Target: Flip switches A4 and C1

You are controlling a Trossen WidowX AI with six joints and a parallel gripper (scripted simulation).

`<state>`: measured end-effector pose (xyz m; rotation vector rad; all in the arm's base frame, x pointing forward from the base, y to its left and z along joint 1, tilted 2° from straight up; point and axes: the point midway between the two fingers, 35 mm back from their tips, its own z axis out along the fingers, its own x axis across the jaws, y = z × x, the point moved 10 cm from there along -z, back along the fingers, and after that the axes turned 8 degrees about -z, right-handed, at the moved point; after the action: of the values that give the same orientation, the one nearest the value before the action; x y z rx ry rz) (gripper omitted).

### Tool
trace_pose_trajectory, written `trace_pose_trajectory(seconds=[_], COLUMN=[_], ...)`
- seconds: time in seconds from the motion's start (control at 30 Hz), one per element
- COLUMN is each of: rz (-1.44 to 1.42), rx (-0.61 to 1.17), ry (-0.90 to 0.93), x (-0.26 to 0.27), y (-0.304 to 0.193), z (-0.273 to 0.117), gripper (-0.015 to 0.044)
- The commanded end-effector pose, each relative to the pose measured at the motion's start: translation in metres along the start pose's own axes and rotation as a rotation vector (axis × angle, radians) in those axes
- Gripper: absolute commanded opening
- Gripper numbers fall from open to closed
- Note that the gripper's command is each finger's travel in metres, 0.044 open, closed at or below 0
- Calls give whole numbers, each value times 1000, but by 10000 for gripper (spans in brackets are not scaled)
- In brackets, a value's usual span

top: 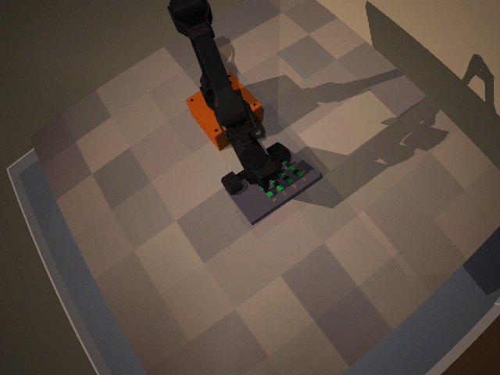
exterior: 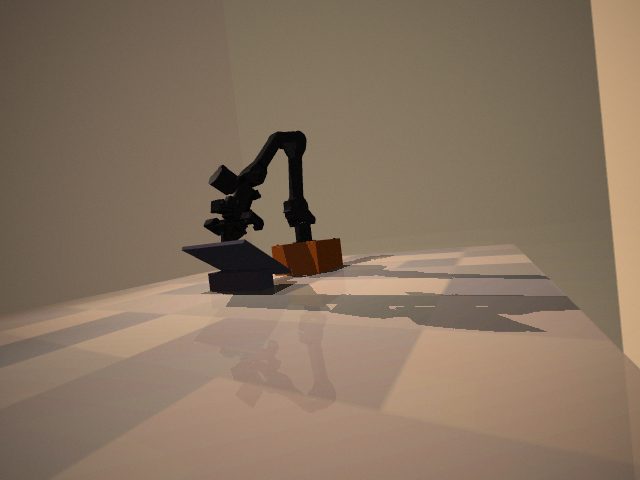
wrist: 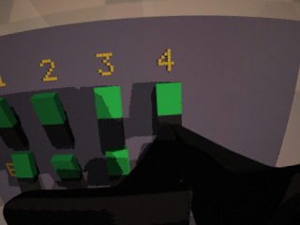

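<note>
The dark tilted panel (top: pixel 252 208) (exterior: pixel 232 254) (wrist: pixel 253 56) carries green-and-dark rocker switches. The A4 switch (top: pixel 269 194) (wrist: pixel 169 99) is under the printed 4 in the wrist view, its bright green part at the far end and its dark part at the near end. My gripper (top: pixel 265 188) (exterior: pixel 223 239) (wrist: pixel 170 131) is shut and empty. Its tip is low over the panel, at the near end of A4 and partly covering it; I cannot tell if they touch. The C1 switch (top: pixel 284 162) shows small beside the gripper in the top view; it is out of sight in the wrist view.
The A3 switch (wrist: pixel 109 103) is beside A4, with the A2 switch (wrist: pixel 49 109) beyond it. The B3 switch (wrist: pixel 118 162) is close to the gripper's dark finger. Other switches are partly hidden by the gripper. The orange arm base (top: pixel 205 119) (exterior: pixel 310 257) stands behind the panel.
</note>
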<state>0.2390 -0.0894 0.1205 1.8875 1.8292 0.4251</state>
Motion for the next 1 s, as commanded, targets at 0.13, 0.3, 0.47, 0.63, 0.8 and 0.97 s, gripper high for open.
trace_pose_trajectory(seconds=[0.13,0.3,0.47,0.63,0.8,0.97], rz=[4,4,4,1,4,5], rx=[-3,-3,-3,5,24,26], ry=[-1,-1,-1,1,3,3], x=[0,0,0,-1,-1,1], y=[0,0,0,3,5,5], z=[1,2,3,-12,-60,-62], gripper=[0,0,0,0,0,0])
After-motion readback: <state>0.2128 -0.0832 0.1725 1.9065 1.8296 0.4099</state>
